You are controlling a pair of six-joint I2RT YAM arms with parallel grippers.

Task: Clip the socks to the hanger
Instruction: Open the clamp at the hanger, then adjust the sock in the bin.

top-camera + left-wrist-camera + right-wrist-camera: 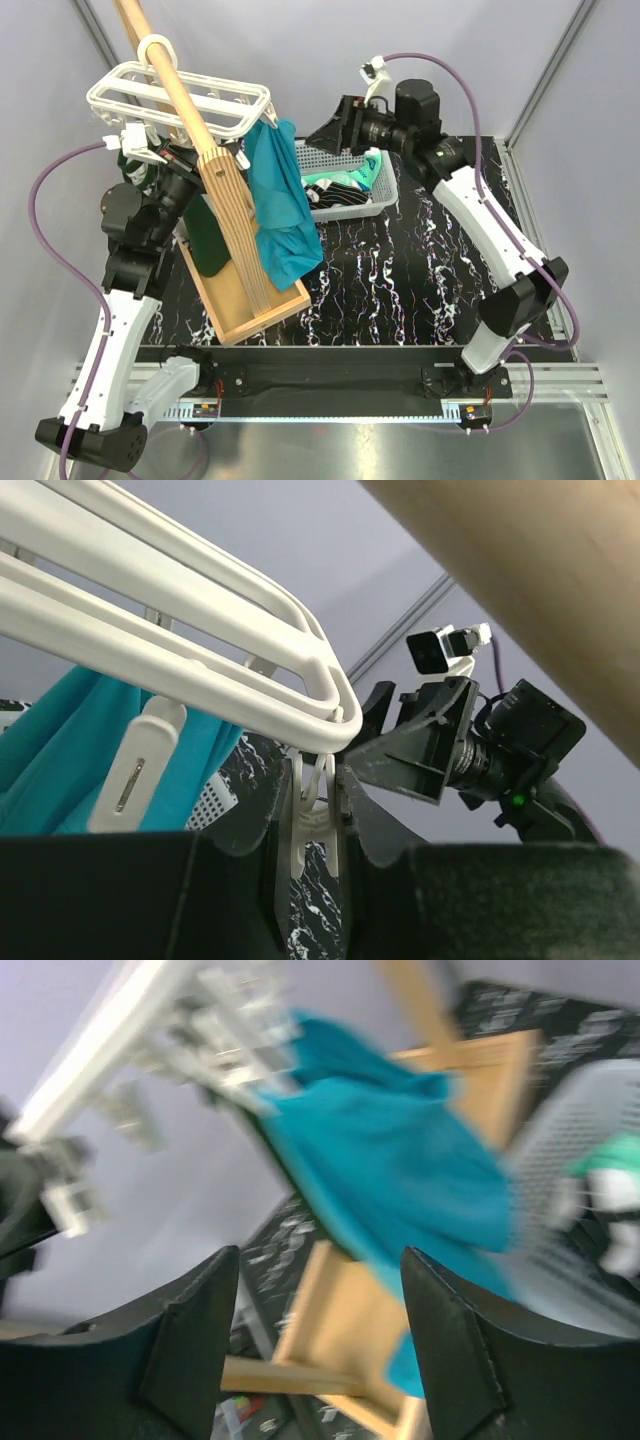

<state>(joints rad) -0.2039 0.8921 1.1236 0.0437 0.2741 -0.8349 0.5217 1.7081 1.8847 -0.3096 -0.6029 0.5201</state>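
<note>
left gripper [318, 855] pinching a hanger [220, 685] clip [315, 825]
right gripper [320, 1280] gapes empty; if i slip, the clip snaps closed sockless

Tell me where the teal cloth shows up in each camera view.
Top external: teal cloth hangs just left of centre.
Left wrist: lower left, behind a clip.
Right wrist: centre, blurred.
Shared landmark: the white hanger above it.
</note>
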